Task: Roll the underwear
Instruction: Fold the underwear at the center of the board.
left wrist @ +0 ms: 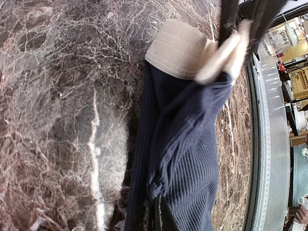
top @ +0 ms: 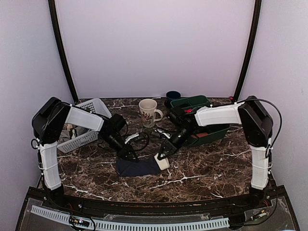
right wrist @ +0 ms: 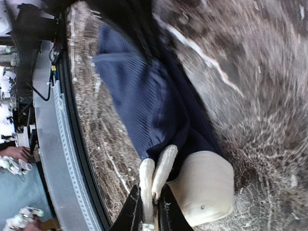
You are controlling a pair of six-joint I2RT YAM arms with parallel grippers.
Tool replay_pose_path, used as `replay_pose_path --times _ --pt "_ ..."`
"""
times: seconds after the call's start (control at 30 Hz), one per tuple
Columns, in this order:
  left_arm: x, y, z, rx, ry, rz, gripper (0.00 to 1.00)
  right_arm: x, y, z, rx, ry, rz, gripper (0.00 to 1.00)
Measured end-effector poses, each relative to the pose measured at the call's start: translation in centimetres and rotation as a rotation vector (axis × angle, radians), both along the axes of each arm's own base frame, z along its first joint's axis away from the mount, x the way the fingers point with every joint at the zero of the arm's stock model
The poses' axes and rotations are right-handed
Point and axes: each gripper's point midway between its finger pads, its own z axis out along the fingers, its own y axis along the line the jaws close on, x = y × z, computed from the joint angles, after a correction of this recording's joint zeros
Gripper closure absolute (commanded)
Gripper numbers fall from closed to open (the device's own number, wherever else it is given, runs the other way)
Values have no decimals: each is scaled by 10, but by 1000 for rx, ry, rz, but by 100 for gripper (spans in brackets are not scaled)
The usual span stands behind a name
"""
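The underwear [top: 137,167] was held along a left-right axis, navy end pinched by the left end effector [top: 131,155], waistband [right wrist: 202,185] by the right end effector [top: 160,155].

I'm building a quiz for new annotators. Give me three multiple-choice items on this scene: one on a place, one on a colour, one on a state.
1. Where is the mug? A between the white basket and the green bin; B inside the basket; C inside the bin.
2. What colour is the waistband of the underwear? A red; B cream; C green.
3. What does the right tool pinch? A nothing; B the mug's handle; C the waistband.
Key: 1 A, the top view shows it standing between them; 2 B, both wrist views show it cream against navy cloth; 3 C, its wrist view shows cream cloth pinched there.
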Motion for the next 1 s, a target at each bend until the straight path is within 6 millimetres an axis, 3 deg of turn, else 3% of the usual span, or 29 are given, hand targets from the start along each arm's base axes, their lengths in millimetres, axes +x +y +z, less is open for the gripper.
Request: replay_pose_path --times 0.2,0.4,0.63,1.0 --pt "0 0 0 0 2 -1 100 -1 -14 -50 -113 117 -53 99" --pt "-1 1 8 -6 -11 -3 100 5 -17 -52 -118 151 -102 100" --pt "1 7 32 -6 -65 12 100 3 -20 -54 -112 161 -131 100" --pt "4 27 -2 135 -87 44 96 8 -18 -51 -118 151 -183 100"
